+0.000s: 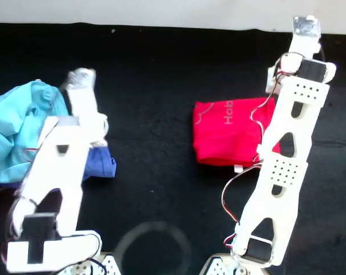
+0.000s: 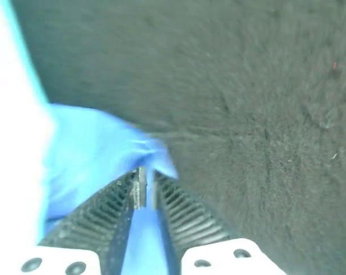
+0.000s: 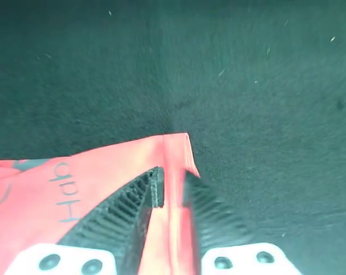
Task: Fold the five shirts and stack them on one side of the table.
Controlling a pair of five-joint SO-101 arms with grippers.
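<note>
Your left fingers [image 2: 137, 189] are clamped on the blue shirt [image 2: 93, 154] near the counter's [image 1: 156, 86] left edge, beside the teal shirt [image 1: 12, 132]. Your right fingers [image 3: 154, 189] are parted above the red shirt [image 3: 75, 189], which lies toward the right edge. Judge progress as early: one shirt looks folded, and no stack exists yet.
</note>
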